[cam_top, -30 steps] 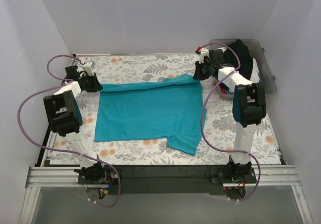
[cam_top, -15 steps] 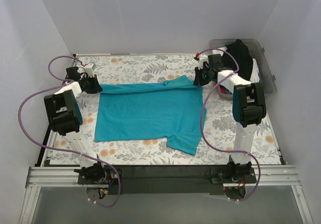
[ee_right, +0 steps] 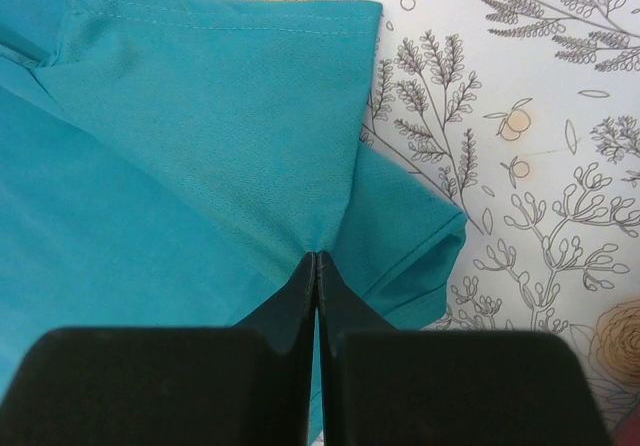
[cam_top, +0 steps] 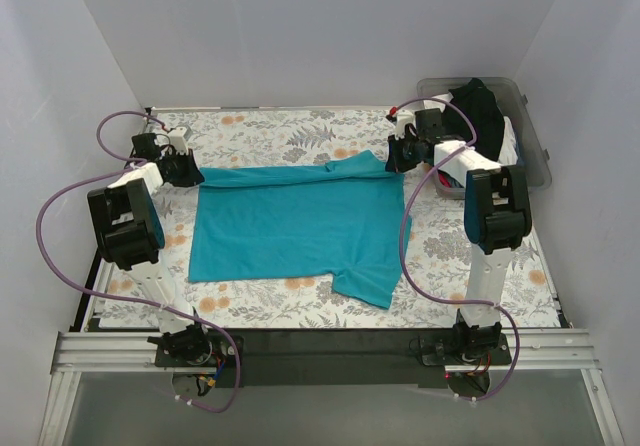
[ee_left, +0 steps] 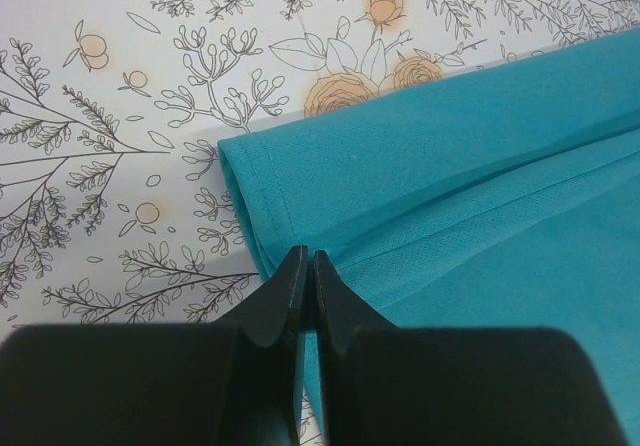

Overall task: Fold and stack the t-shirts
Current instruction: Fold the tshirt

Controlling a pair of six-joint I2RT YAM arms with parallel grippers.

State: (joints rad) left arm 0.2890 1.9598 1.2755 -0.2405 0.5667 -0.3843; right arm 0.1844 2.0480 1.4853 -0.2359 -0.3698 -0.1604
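Top view, teal t-shirt (cam_top: 295, 228): spread flat in the middle of the surface, on the floral tablecloth (cam_top: 260, 131); a narrow fold runs along its far edge, and one sleeve (cam_top: 365, 286) sticks out at the near right.
Top view, left jaws: low at the far left corner of the teal t-shirt, at the end of the left arm (cam_top: 128, 228).
Top view, right jaws: low at the far right corner of the teal t-shirt, at the end of the right arm (cam_top: 495, 211).
Top view, bin (cam_top: 535, 156): clear plastic, at the far right of the surface; a black t-shirt (cam_top: 480, 106) is heaped on top, with whitish cloth under it.
Left wrist view, teal t-shirt (ee_left: 480, 196): a hemmed corner lies on the tablecloth (ee_left: 120, 116), with a second layer folded over it.
Left wrist view, left jaws: pressed together, pinching the teal t-shirt at its edge, just beside that corner.
Right wrist view, teal t-shirt (ee_right: 180, 166): a stitched hem runs along the far side; a folded flap juts right onto the tablecloth (ee_right: 540, 146).
Right wrist view, right jaws: pressed together, pinching the teal t-shirt where creases gather.
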